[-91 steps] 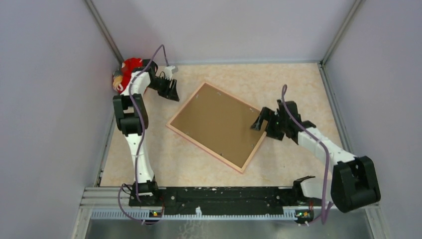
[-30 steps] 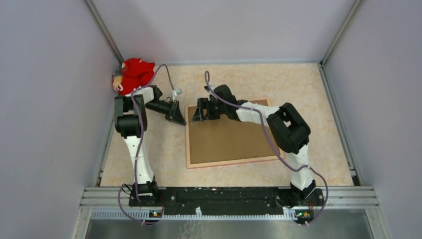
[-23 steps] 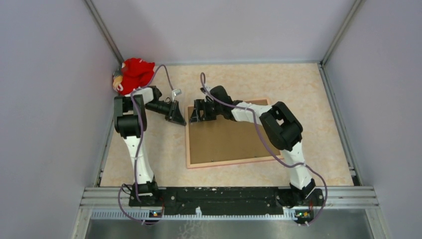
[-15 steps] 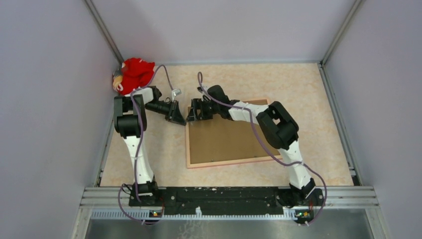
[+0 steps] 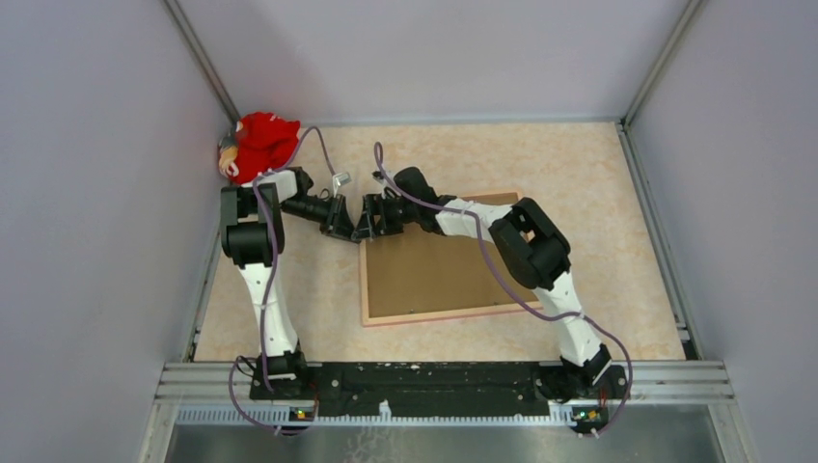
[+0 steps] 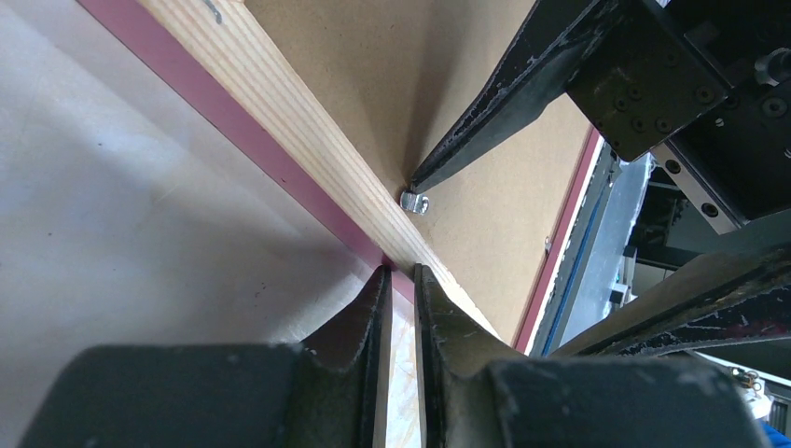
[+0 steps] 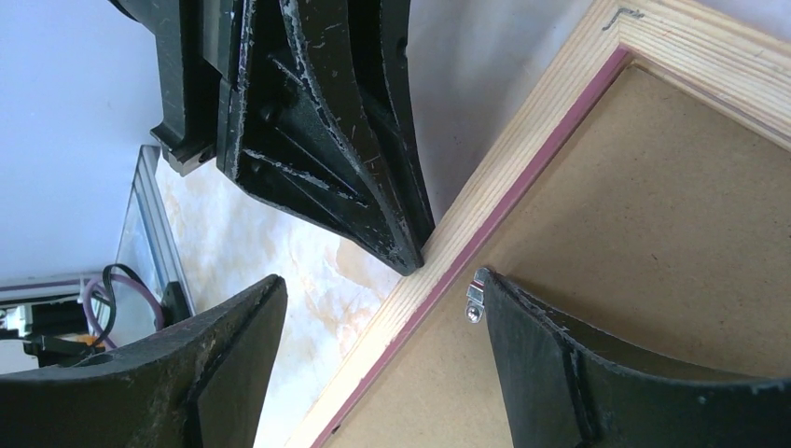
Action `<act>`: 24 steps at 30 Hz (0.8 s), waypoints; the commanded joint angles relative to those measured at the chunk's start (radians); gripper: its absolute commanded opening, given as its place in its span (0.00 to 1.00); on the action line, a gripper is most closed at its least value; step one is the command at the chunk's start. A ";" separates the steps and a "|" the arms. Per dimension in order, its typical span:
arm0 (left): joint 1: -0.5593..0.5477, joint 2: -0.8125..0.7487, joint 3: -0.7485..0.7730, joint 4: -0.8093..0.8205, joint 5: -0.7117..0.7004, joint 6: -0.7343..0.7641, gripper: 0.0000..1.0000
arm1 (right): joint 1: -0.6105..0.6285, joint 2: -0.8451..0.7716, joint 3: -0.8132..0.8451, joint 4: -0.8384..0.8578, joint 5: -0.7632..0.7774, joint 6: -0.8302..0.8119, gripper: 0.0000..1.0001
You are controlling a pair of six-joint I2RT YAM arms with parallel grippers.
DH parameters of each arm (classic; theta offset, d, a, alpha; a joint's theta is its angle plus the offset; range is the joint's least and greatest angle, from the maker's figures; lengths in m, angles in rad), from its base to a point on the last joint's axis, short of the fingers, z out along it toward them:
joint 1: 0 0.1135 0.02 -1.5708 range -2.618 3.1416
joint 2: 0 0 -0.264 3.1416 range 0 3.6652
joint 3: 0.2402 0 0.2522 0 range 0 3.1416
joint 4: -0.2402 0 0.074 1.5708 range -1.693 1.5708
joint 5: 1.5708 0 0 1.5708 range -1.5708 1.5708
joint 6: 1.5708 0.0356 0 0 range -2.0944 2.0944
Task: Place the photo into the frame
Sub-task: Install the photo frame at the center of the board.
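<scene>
The frame (image 5: pixel 366 289) lies back side up on the table, its pale wood rail (image 6: pixel 308 140) and pink edge showing, with the brown backing board (image 5: pixel 439 270) set in it. The photo is not in view. My left gripper (image 5: pixel 347 230) is shut, and its tips (image 6: pixel 399 273) touch the outer edge of the frame near its far-left corner. My right gripper (image 5: pixel 367 228) is open and straddles that rail (image 7: pixel 381 278). One of its fingertips (image 7: pixel 499 289) rests on the backing board against a small metal clip (image 7: pixel 475 306). The clip also shows in the left wrist view (image 6: pixel 415 201).
A red plush toy (image 5: pixel 259 143) sits in the back-left corner behind the left arm. Side walls close in the table on the left, right and back. The two grippers nearly touch each other at the frame's corner.
The frame has gone from lying diagonal to lying square. My right gripper has moved left along the far rail to the far-left corner, up to the left gripper. The left gripper has moved a shorter way and shut.
</scene>
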 commanded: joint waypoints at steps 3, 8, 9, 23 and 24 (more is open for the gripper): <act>-0.012 -0.003 -0.020 0.074 -0.061 0.015 0.19 | 0.022 0.023 0.032 -0.012 -0.038 0.010 0.76; -0.012 -0.002 -0.020 0.078 -0.063 0.014 0.20 | 0.023 0.025 0.026 -0.004 -0.065 0.014 0.75; -0.012 -0.002 -0.020 0.078 -0.063 0.012 0.20 | 0.024 0.026 0.027 -0.002 -0.074 0.014 0.75; -0.012 -0.003 -0.010 0.075 -0.067 0.010 0.20 | 0.021 0.061 0.096 -0.080 -0.135 -0.037 0.73; -0.012 -0.003 -0.010 0.075 -0.068 0.010 0.19 | 0.020 0.060 0.098 -0.083 -0.134 -0.040 0.73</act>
